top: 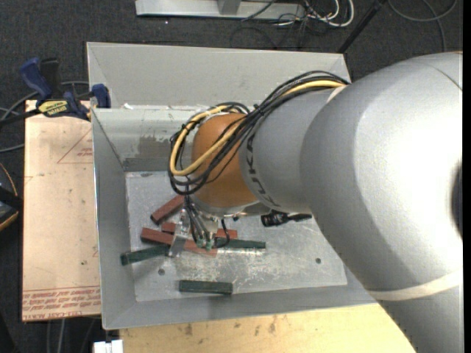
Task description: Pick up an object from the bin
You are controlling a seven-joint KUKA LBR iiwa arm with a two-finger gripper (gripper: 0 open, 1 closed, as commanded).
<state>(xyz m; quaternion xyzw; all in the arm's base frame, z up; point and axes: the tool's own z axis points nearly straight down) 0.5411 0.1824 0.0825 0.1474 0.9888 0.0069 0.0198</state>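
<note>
Though its grip cannot be told, the gripper [196,235] is down among crossed reddish-brown and green flat bars [156,235] at nine o'clock in the grey metal bin [110,197]: seemingly light, stiff, best pinched widthwise.

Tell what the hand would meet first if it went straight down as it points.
Probably the brown bar right beneath the hand, with a green bar just beside it. Depth is unclear, so hand and brown bar may already touch.

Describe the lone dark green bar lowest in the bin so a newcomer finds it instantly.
Find the grey metal bin, then its floor's lower edge in the camera view. The dark green bar lies there alone; the other bars are heaped under the gripper.
</note>
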